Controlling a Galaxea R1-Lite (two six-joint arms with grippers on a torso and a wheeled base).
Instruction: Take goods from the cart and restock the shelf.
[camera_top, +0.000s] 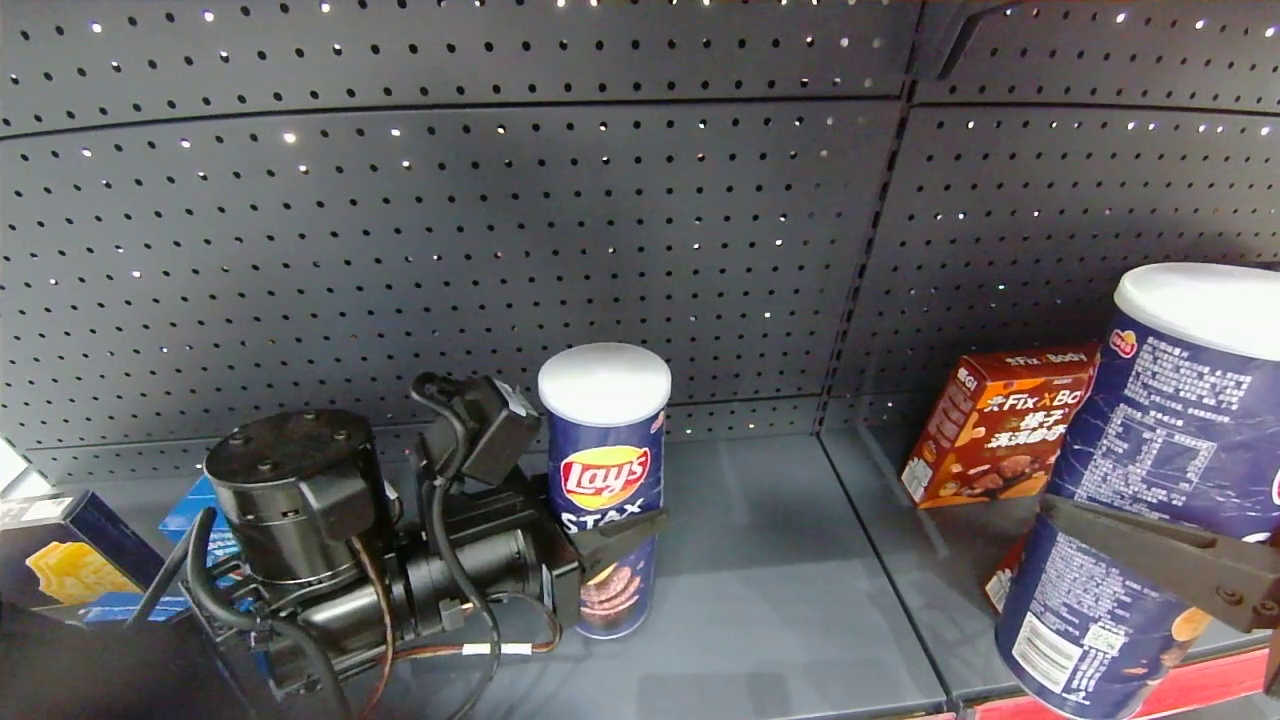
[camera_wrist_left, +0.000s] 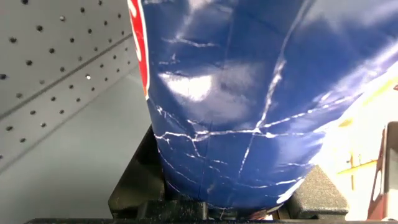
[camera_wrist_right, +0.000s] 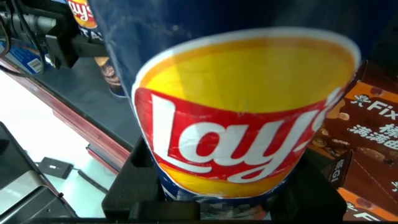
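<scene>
Both sets of jaws are clamped on crisp cans. The left gripper grips the left can low on its body, and the right gripper grips the right can across its middle. Each wrist view shows the blue can wall pressed between the pads.

The shelf is a grey deck with a perforated back panel, split by an upright post. Right of the post, the right can hangs tilted, with its base out over the shelf's front lip and not resting on the deck. Left of the post, the left can stands upright and appears to sit on the deck. Just right of the post, toward the back panel, stands a brown biscuit box, with the right can near it. Far left of the post, past the left arm, lie some blue boxes.

The greater risk looks to be on the right. If that can is let go while tilted and overhanging the lip, it would likely topple and roll off. Pushed in carelessly, it could knock the biscuit box over. On the left, a finger dragging along the can as the arm pulls back could tip it, since it is tall and narrow.
</scene>
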